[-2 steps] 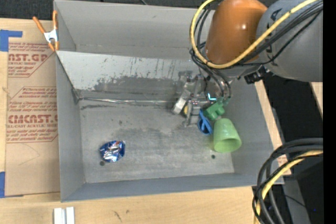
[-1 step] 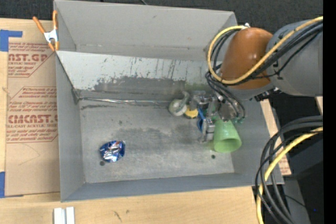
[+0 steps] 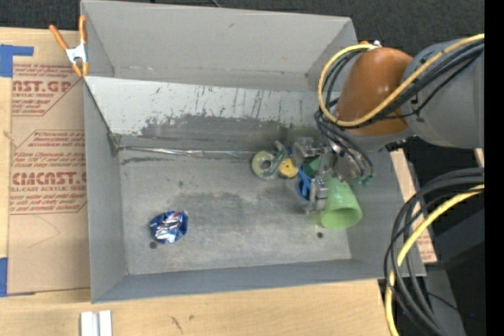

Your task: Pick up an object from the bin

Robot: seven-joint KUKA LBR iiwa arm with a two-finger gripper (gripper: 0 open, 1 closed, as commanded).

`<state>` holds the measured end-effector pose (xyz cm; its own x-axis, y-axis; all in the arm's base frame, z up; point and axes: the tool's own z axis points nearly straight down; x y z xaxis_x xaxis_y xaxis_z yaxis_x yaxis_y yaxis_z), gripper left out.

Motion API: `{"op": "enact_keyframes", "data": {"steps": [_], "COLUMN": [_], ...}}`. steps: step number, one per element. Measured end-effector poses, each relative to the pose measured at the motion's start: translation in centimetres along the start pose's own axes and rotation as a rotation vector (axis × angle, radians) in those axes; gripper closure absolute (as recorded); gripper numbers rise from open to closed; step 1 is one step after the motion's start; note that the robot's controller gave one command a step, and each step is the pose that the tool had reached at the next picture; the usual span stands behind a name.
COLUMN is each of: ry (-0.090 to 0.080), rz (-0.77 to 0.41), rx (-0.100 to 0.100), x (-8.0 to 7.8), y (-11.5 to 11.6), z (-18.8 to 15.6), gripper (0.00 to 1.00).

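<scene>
Gripper (image 3: 319, 186) end was hard to read: wrist hardware, the orange cover (image 3: 376, 90) and the looping cables (image 3: 337, 75) crowded over it. Whether its grip was clenched or released, I could not tell. Could not tell either whether it touched anything below.

Nearest thing to it was a light green plastic cup (image 3: 343, 210), at the right side of the grey metal bin (image 3: 197, 59), toward the front wall. Cup was plain, tapered and pale lime. It lay on its side on the bin floor. Its narrow end was tucked under the gripper, partly hidden there. Its wider end pointed to the view's lower right. Long axis ran diagonally, from upper left down to lower right. Mouth or base at the wide end: unclear.

Just left of the gripper sat a small cluster. There was a blue piece (image 3: 303, 185), partly covered, kind not readable. Above it was a yellow piece (image 3: 288, 167), also too small to name. Beside that was a pale green ring (image 3: 264, 164), lying flat, with a dark centre hole. These were close together; whether they touched was unclear.

Well apart, at the front left of the floor, lay a crumpled blue and silver wrapper (image 3: 168, 227), alone.
</scene>
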<state>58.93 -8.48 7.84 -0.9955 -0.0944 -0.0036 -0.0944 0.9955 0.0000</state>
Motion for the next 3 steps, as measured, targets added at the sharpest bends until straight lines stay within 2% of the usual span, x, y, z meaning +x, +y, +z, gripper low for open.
{"op": "enact_keyframes", "data": {"steps": [1,2,3], "ry": [-0.003,0.002,0.0], "rz": [0.105,0.026,0.022], "rx": [-0.014,-0.027,-0.01], "x": [0.1,0.9,1.2], "y": [-3.1,-3.2,-4.1], "z": [0.4,0.4,0.6], "gripper": [0.0,0.0,1.0]}}
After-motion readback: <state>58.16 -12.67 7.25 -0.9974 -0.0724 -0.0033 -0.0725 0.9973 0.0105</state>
